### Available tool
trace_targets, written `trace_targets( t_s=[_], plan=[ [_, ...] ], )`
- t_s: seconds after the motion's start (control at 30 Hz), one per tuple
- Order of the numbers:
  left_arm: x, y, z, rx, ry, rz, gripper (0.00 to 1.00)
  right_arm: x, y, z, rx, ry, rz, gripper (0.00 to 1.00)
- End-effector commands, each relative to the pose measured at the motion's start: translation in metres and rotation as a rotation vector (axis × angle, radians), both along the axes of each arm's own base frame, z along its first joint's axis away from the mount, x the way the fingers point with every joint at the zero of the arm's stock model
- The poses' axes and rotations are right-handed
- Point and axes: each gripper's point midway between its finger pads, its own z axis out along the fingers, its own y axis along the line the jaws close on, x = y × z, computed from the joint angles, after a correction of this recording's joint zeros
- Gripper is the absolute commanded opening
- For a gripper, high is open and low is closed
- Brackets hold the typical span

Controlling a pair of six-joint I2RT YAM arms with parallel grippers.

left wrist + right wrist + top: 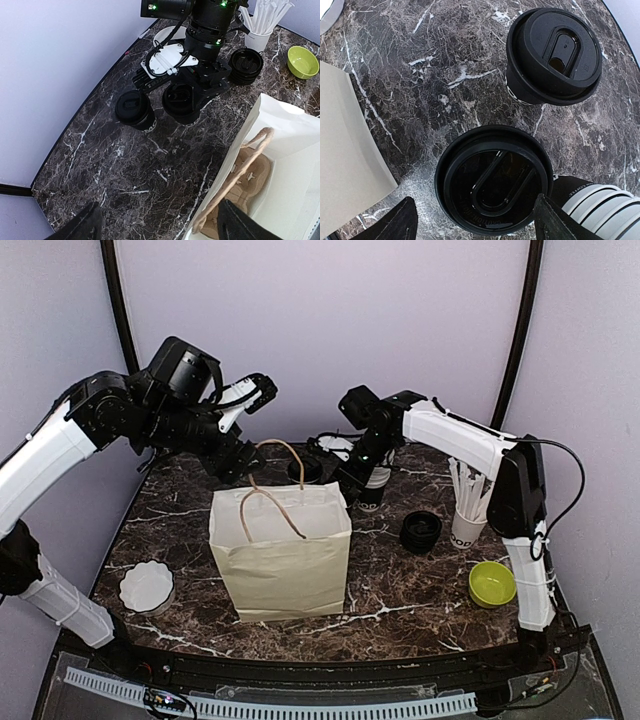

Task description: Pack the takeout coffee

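The right gripper [474, 200] is hanging spread over a round black plastic lid [494, 180] at lower centre, a finger on either side. A second black-lidded paper cup [552, 55] is standing at upper right on the dark marble table [420, 75]. A white paper bag [345, 150] is filling the left edge.

i have the white paper bag with twine handles [280, 550] mid-table, with a brown cardboard cup carrier [250, 175] inside it. just behind the bag stand the left black-lidded paper cup [305, 470] and the right black-lidded paper cup [495, 180]. to the bag's right come a stack of black plastic lids [421, 532], then a paper cup of white sticks [467, 525], with a round green bowl [492, 583] nearer. a white fluted dish [147, 586] sits near left.
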Motion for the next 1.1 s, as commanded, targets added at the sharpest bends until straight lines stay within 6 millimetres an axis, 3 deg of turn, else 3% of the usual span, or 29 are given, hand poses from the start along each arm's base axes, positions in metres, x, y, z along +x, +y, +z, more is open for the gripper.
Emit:
trace_targets(
  t_s=[0.0, 0.23, 0.37, 0.8, 0.97, 1.07],
  plan=[
    [-0.004, 0.004, 0.011, -0.045, -0.017, 0.004, 0.81, 0.000, 0.001, -0.007, -0.013, 0.013, -0.015, 0.79],
    [-0.004, 0.005, 0.014, -0.047, -0.020, 0.004, 0.81, -0.005, -0.001, -0.017, -0.031, 0.044, -0.020, 0.84],
    [-0.004, 0.004, 0.016, -0.051, -0.022, 0.005, 0.81, -0.007, -0.001, -0.019, -0.032, 0.055, -0.018, 0.77],
    [-0.002, 0.004, 0.020, -0.047, -0.032, 0.008, 0.80, -0.016, 0.000, 0.017, 0.028, 0.018, -0.003, 0.59],
    [-0.002, 0.005, 0.018, -0.037, -0.032, 0.006, 0.80, -0.019, -0.002, 0.015, 0.025, 0.024, 0.004, 0.59],
    [-0.001, 0.004, 0.017, -0.036, -0.030, 0.005, 0.80, -0.018, -0.003, 0.007, 0.004, 0.036, -0.002, 0.66]
  ],
)
